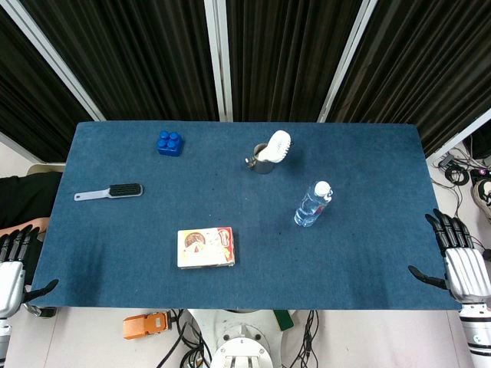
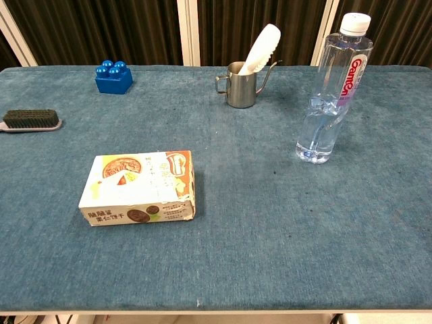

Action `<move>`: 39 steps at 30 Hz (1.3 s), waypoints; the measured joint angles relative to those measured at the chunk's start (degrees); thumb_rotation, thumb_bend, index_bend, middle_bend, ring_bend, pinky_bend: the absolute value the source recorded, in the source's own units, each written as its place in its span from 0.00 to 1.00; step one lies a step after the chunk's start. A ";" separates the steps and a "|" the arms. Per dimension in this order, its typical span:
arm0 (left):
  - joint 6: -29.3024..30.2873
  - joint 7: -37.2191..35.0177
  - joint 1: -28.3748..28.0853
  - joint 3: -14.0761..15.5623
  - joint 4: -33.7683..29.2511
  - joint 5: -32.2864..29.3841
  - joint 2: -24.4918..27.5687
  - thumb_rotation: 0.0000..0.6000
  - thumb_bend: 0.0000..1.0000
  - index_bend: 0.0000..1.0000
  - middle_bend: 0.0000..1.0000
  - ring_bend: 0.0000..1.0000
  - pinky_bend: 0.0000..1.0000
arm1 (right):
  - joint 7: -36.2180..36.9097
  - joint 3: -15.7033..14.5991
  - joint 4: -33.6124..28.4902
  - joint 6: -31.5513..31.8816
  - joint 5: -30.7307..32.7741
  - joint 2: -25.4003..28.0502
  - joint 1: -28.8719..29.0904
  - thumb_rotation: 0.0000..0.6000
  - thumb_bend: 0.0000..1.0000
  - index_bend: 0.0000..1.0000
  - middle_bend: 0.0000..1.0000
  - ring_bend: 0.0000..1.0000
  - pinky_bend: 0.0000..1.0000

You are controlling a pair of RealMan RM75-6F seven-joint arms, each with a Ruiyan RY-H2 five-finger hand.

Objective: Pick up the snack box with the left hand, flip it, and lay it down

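Only my head view shows the left robot hand [image 1: 13,264] and right robot hand [image 1: 460,261], seemingly spread, empty. The flat cardboard snack box [image 2: 139,187] lies near-left on the felt-covered bench [image 2: 270,223].

Matt blue felt-like table cloth [image 2: 283,223]; printed cardboard snack box [image 2: 138,187], slightly glossy; shiny steel cup [image 2: 241,86]; clear glossy plastic water bottle [image 2: 329,94]; smooth blue plastic building block [image 2: 113,77].
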 measured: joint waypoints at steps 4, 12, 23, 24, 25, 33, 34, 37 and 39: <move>-0.10 -0.10 -0.03 -0.04 0.05 -0.05 -0.04 1.00 0.00 0.06 0.05 0.00 0.01 | -0.17 -0.15 -0.18 -0.14 0.08 0.01 -0.09 1.00 0.22 0.00 0.06 0.00 0.03; 0.28 0.38 -0.43 0.28 -1.26 2.13 -0.08 1.00 0.00 0.06 0.05 0.00 0.01 | 1.12 -0.32 0.83 1.22 -0.57 -0.02 -0.63 1.00 0.22 0.00 0.06 0.00 0.03; -8.59 9.38 -8.45 -0.32 -13.79 7.76 -0.10 1.00 0.00 0.06 0.05 0.00 0.01 | 3.67 -0.37 3.25 2.94 -0.70 -0.38 -1.65 1.00 0.22 0.00 0.06 0.00 0.03; -10.24 10.50 -9.44 -0.53 -15.25 7.67 -0.26 1.00 0.00 0.06 0.05 0.00 0.01 | 3.72 -0.34 3.27 2.96 -0.66 -0.34 -1.67 1.00 0.22 0.00 0.06 0.00 0.03; -11.98 11.71 -10.49 -0.79 -16.69 7.42 -0.46 1.00 0.00 0.06 0.05 0.00 0.01 | 3.80 -0.28 3.31 2.96 -0.61 -0.31 -1.67 1.00 0.22 0.00 0.06 0.00 0.03; -25.87 25.31 -20.63 -5.24 -25.86 -4.64 -4.98 1.00 0.00 0.06 0.01 0.00 0.01 | 4.65 -0.29 3.83 2.33 -0.15 -0.09 -1.63 1.00 0.22 0.00 0.06 0.00 0.03; -26.87 26.81 -21.77 -5.76 -26.52 -7.04 -5.63 1.00 0.00 0.06 0.01 0.00 0.01 | 4.80 -0.29 3.94 2.26 -0.04 -0.07 -1.66 1.00 0.22 0.00 0.06 0.00 0.03; -28.87 33.63 -25.76 -7.19 -28.49 -15.69 -7.96 1.00 0.00 0.06 0.01 0.00 0.01 | 5.06 -0.30 4.20 2.04 0.22 -0.05 -1.72 1.00 0.22 0.00 0.06 0.00 0.03; -29.10 40.23 -28.84 -7.89 -29.72 -22.41 -9.83 1.00 0.00 0.06 0.01 0.00 0.01 | 5.08 -0.28 4.27 1.99 0.33 -0.07 -1.75 1.00 0.22 0.00 0.06 0.00 0.03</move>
